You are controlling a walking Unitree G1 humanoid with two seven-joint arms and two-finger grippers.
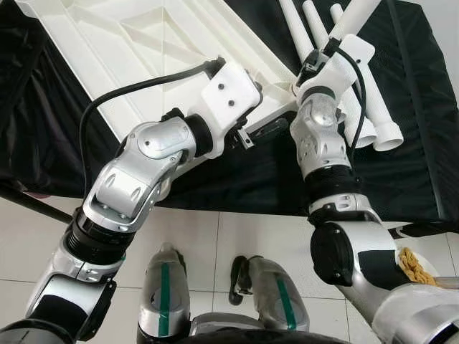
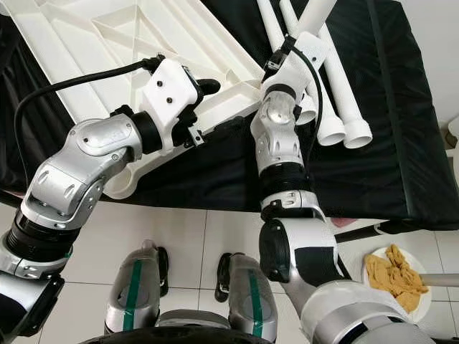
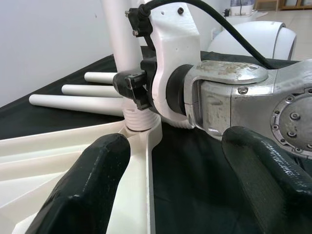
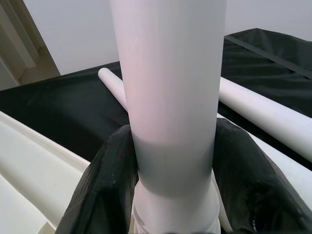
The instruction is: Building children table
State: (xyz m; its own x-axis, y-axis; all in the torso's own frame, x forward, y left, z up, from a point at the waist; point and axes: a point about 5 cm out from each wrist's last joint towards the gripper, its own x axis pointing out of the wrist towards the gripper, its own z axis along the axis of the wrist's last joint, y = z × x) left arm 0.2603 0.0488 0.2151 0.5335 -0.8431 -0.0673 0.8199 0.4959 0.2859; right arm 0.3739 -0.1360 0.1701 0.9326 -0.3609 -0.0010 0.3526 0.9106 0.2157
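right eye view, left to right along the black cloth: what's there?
Tabletop → left claw → upright leg held by the right claw → loose legs → cloth.

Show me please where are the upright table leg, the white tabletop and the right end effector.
upright table leg (image 4: 168,97), right wrist view, middle of its shaft.
white tabletop (image 1: 129,43), left eye view, ribbed underside.
right end effector (image 4: 170,195), right wrist view, between the fingertips around the leg.
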